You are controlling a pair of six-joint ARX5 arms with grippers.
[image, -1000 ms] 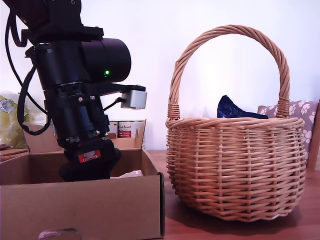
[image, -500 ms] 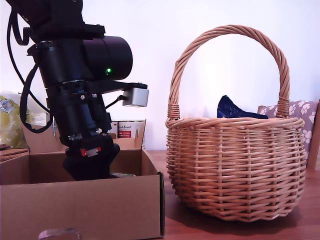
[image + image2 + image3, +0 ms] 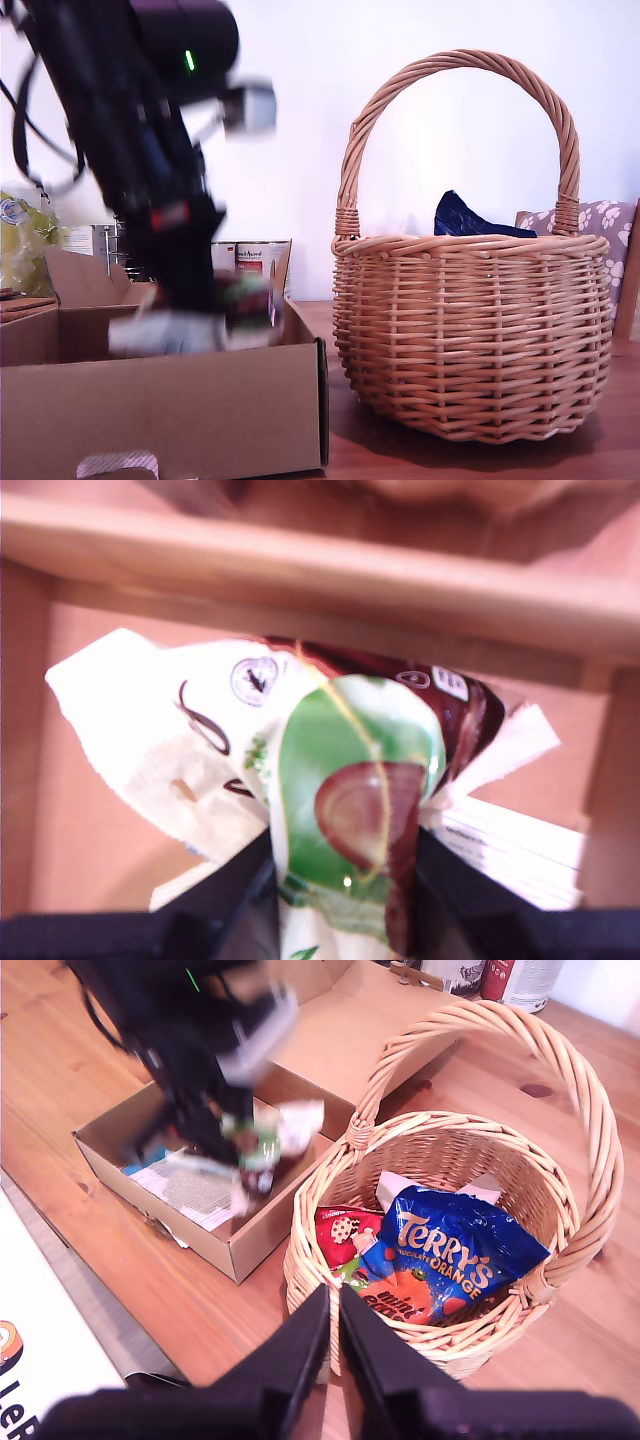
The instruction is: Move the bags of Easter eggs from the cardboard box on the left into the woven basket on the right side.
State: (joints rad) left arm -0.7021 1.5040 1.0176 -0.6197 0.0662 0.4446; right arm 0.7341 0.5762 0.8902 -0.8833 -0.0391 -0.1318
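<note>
Two grippers over wooden table (image 3: 90, 1040): first's fingers clamp white bag (image 3: 340, 810), second's pressed together.

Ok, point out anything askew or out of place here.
Nothing is spilled or damaged. The white and green bag hangs crumpled from my first gripper above the cardboard box; other bags lie inside the woven basket.

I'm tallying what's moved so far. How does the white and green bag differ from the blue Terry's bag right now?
The white and green bag hangs from my first gripper above the cardboard box; the blue Terry's bag lies in the woven basket, gripped by nothing. The first is white with green and brown print, the second blue with orange lettering. Both are crinkly plastic sweet bags.
</note>
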